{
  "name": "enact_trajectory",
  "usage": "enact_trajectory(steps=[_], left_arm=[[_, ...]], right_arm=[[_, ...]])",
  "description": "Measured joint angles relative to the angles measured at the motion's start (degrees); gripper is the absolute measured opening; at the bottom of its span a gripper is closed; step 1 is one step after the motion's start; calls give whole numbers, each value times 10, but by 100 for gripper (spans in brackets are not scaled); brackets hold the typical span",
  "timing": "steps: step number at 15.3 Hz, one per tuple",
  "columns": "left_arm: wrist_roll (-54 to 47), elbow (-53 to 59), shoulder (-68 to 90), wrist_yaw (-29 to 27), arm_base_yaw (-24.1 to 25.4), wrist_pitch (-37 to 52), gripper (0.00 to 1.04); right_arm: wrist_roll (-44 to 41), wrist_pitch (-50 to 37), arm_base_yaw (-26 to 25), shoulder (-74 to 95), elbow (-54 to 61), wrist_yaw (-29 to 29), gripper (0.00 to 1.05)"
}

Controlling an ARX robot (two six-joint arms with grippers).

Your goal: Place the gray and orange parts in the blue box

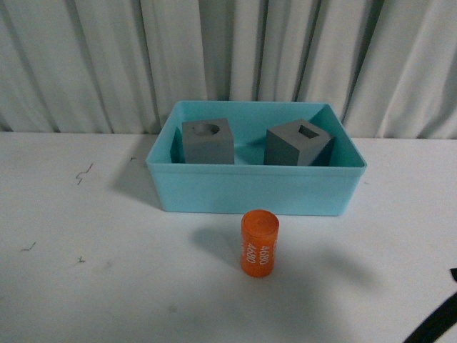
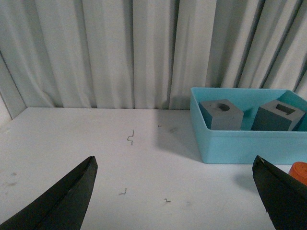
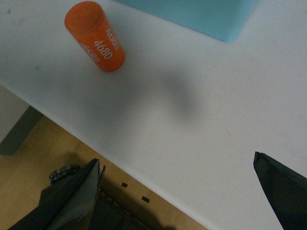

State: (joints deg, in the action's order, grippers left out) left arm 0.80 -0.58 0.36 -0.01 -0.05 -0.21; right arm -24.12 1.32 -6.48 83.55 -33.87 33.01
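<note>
A pale pleated curtain [image 1: 86,64] is hanging behind a white worktop [image 1: 107,286]. In the upper middle of the front frame, a light turquoise-blue plastic bin with sloping walls [image 1: 250,189] is being used as the collecting place. A matte gray cube with a round hole [image 1: 208,146] and a matte gray cube with a square hole [image 1: 293,150] are being contained in it, apart from each other. A small orange cylinder printed "4680" [image 1: 258,243] is standing upright just below the bin, at the frame's centre, so it is judged the one part not yet placed. The left hand [image 2: 173,160] and right hand [image 3: 176,160] are both being held spread wide and empty, probably ready for that pick.
</note>
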Motion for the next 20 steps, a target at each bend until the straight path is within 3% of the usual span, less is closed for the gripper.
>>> enact_trajectory(steps=[9,20], left_arm=[[0,0,0,0,0,0,98],[0,0,0,0,0,0,98]], right_arm=[[-60,-20,130,234,-153,-32,98],[-69,-5,197,318,-248,-41,98]])
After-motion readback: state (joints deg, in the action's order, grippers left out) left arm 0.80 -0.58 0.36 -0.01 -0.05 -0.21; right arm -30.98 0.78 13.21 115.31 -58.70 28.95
